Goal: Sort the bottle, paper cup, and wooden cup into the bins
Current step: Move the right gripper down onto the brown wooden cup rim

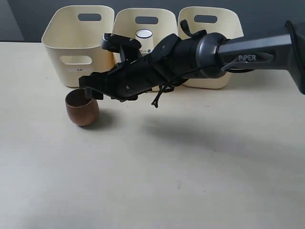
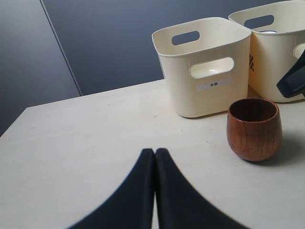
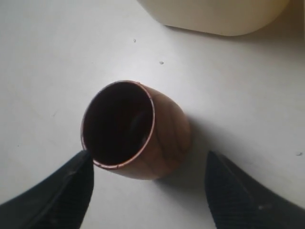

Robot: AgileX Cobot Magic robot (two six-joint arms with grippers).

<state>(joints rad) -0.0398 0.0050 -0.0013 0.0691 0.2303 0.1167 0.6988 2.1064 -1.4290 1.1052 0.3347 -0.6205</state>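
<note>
The wooden cup stands upright on the table in front of the left bin. My right gripper reaches across from the right and hovers open just above the cup's rim. In the right wrist view the wooden cup lies just ahead of the open right gripper, with the two fingertips flanking its near side. The paper cup stands inside the middle bin. The bottle is out of view. My left gripper is shut and empty, left of the wooden cup.
The right bin stands behind the right arm's forearm. The left wrist view shows the labelled left bin and the middle bin behind the cup. A dark wall rises behind the bins.
</note>
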